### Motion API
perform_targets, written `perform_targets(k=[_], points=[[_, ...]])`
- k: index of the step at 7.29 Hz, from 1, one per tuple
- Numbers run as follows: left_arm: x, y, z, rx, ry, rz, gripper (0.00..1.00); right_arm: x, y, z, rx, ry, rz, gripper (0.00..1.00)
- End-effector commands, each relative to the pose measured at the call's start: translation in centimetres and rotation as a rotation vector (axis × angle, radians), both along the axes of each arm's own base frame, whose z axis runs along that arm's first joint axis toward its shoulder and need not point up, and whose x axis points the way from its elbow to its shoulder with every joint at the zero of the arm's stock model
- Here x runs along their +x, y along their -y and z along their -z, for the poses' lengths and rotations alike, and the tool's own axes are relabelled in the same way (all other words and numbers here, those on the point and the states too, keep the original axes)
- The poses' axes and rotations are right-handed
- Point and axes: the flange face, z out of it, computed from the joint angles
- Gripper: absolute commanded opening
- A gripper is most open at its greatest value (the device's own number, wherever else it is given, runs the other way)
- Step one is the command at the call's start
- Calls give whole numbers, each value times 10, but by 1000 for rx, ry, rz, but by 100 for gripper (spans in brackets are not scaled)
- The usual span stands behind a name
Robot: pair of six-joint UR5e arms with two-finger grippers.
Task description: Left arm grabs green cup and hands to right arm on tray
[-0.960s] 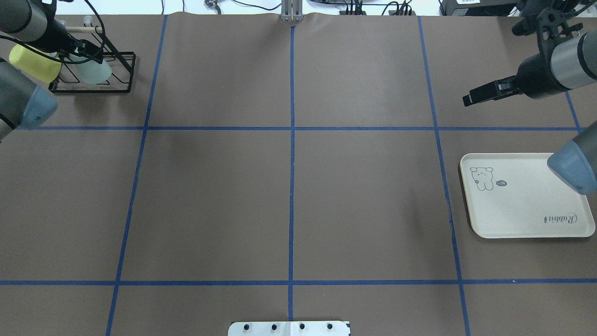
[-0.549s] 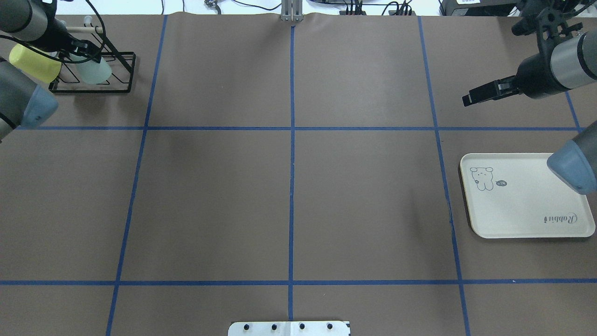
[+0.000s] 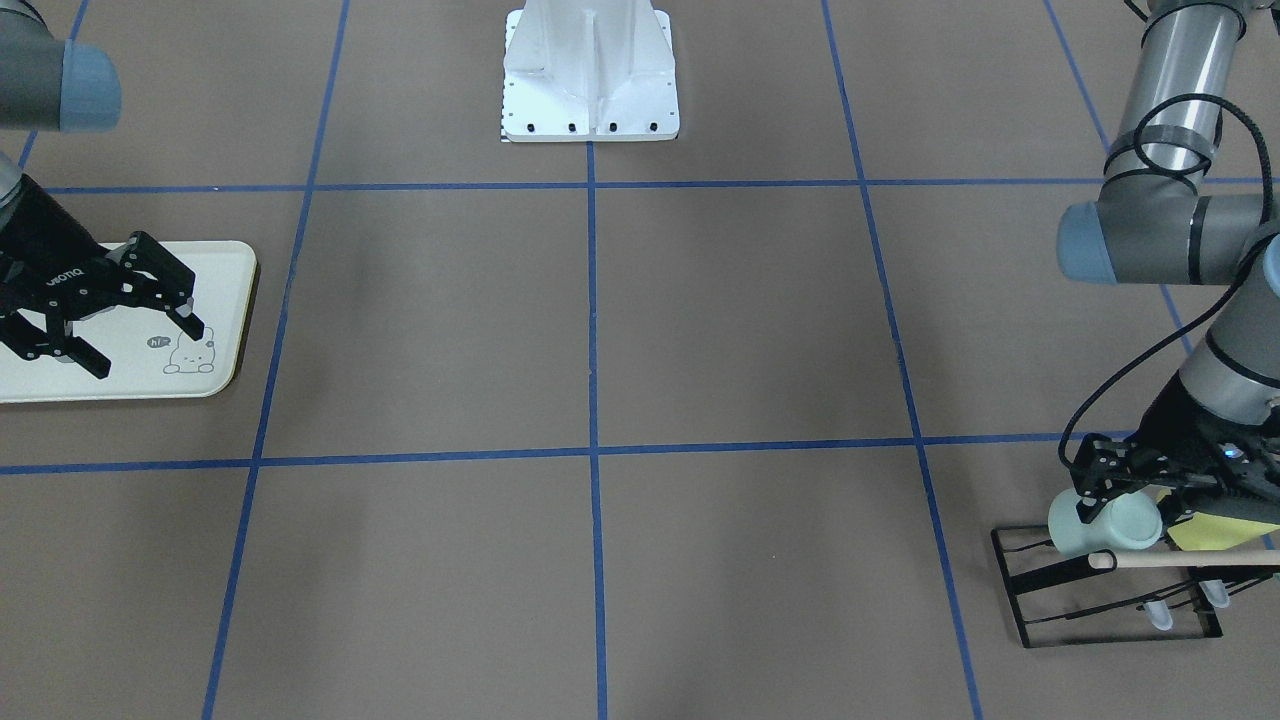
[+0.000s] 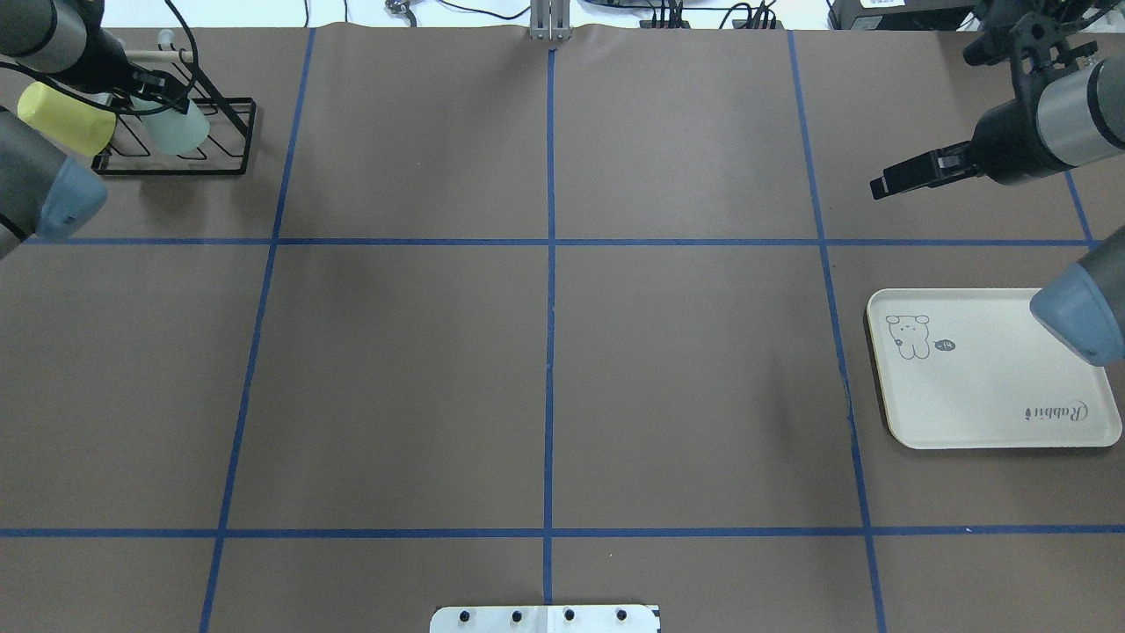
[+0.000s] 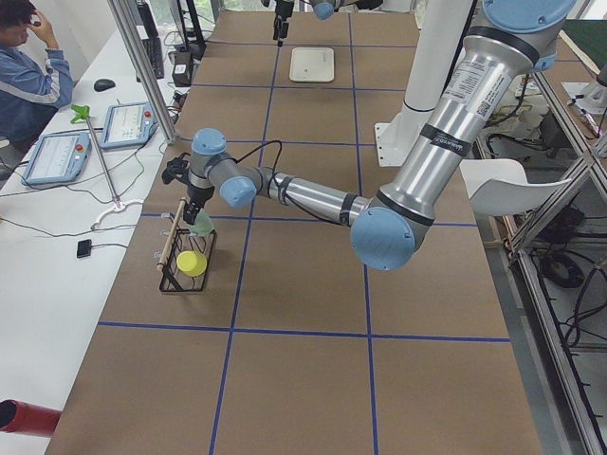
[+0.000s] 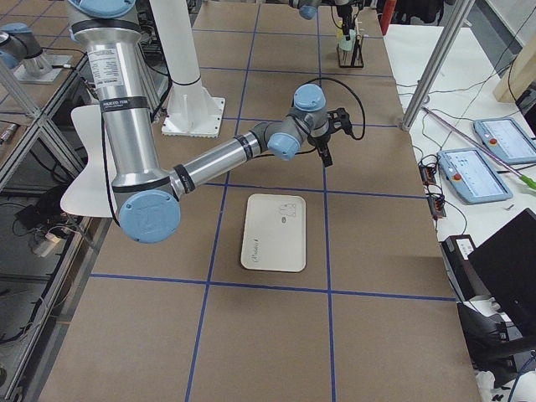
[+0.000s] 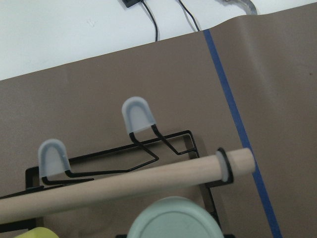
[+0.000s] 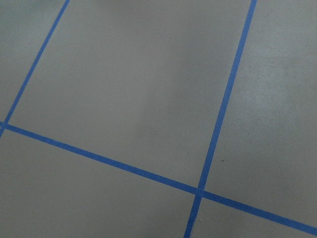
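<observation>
The pale mint green cup (image 4: 178, 130) sits at the black wire rack (image 4: 230, 151) in the far left corner, beside a wooden dowel (image 3: 1190, 560). My left gripper (image 4: 165, 91) is over it, fingers on either side of the cup (image 3: 1103, 527), shut on it. In the left wrist view the cup's round end (image 7: 173, 220) fills the bottom edge. My right gripper (image 3: 140, 345) is open and empty, held above the table just beyond the cream tray (image 4: 993, 396); side on in the overhead view (image 4: 889, 184). The tray (image 3: 230, 270) has nothing on it.
A brighter yellow-green cup (image 4: 66, 119) sits in the same rack, on the left arm's side of the mint one. Two capped rack prongs (image 7: 137, 113) stand free. The robot's white base plate (image 3: 590, 70) is at the near middle edge. An operator sits beyond the table's far edge.
My left gripper and the mint cup have shifted slightly toward the table's far edge. The right arm and the tray have hardly moved.
</observation>
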Motion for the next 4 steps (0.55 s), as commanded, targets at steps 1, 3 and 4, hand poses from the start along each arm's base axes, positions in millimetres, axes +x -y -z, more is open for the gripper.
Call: perform_targets(k=[1, 3, 4], points=[[-44, -9, 23, 42, -30, 44, 8, 0, 0, 0, 1, 0, -1, 100], [-94, -35, 38, 63, -102, 47, 8, 0, 0, 2, 4, 1, -1, 100], [-102, -56, 52, 82, -125, 36, 8, 1, -1, 3, 5, 3, -2, 100]])
